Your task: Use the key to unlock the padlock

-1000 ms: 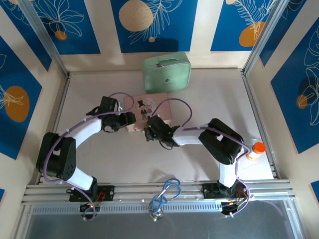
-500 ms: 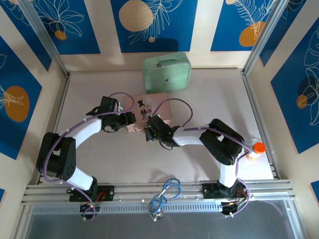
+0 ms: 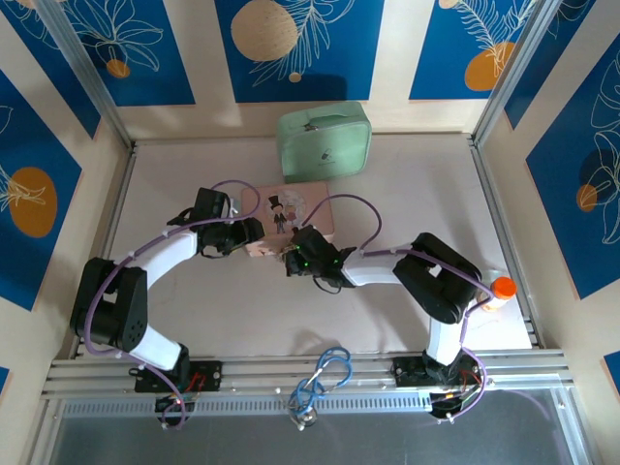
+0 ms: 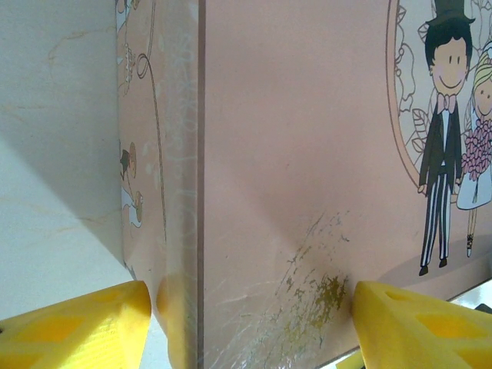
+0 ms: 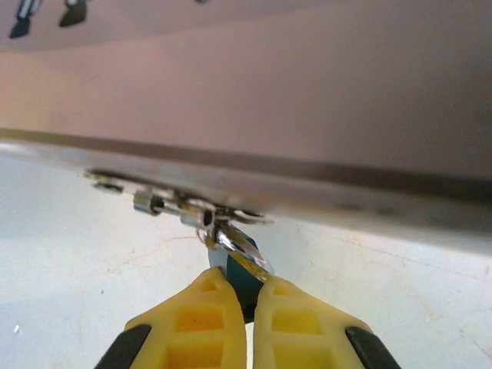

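Pale marbled tabletop (image 5: 77, 254) carries a pink cartoon-printed rectangular case (image 4: 307, 154). Left gripper (image 4: 246, 330) stands wide astride its edge, grip unconfirmed. Right gripper (image 5: 246, 288) pinches the tiny blue-bodied silvery padlock (image 5: 234, 265) at its fingertips. Risk: this shallow pinch slips if the case shifts.

A robot test cell in a lab: a pale worktop (image 3: 223, 310) fenced by aluminium framing (image 3: 252, 373), with blue leaf-print panels (image 3: 339, 39) on the far and side walls.
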Tool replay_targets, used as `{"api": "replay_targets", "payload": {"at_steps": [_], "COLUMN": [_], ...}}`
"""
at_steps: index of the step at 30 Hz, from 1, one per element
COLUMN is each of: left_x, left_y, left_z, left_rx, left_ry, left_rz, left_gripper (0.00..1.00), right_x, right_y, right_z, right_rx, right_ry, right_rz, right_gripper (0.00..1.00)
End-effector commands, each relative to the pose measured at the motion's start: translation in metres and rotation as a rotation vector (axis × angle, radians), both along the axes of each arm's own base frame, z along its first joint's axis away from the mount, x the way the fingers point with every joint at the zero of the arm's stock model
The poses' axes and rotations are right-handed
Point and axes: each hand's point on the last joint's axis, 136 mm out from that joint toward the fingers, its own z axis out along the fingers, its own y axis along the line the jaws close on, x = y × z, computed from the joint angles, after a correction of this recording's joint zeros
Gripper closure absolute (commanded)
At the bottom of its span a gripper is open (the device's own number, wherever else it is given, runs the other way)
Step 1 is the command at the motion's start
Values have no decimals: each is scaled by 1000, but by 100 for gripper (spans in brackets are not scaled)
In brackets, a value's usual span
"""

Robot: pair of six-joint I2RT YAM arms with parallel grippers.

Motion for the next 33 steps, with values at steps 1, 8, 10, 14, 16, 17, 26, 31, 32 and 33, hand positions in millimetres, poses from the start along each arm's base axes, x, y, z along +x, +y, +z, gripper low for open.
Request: {"api": "replay_targets", "payload": {"at_steps": [1, 8, 10, 14, 16, 17, 26, 31, 32, 33], "left_x": [-4, -5, -5, -5, -5, -5, -6, -8, -8, -9], "left_y": [3, 3, 3, 3, 3, 3, 3, 5, 4, 4], "left_z": [-3, -8, -8, -9, -9, -9, -11, -14, -15, -15], "left_rx": [-2, -6, -6, -6, -4, -1, 0, 5, 4, 5], "left_ry": [15, 22, 21, 23, 21, 20, 22, 29, 28, 31], "left_rz": [8, 11, 12, 10, 7, 7, 5, 7, 7, 7], "left_gripper": [31, 31, 31, 31, 31, 31, 32, 33, 33, 33], "right_x": [-4, -4, -3, -1, 0, 0, 2, 4, 4, 5], "right_y": [4, 1, -2, -10, -14, -15, -15, -17, -19, -20], "right_z": [12, 9, 8, 7, 7, 8, 11, 10, 8, 6], "right_rx": [77, 131, 149, 188, 208, 213, 320, 334, 329, 326], "right_ry": [14, 36, 43, 53, 53, 52, 87, 91, 99, 107], "right_rz": [5, -25, -38, -63, -73, -75, -105, -127, -132, -136], "right_gripper": [100, 100, 100, 100, 100, 100, 100, 100, 100, 100]}}
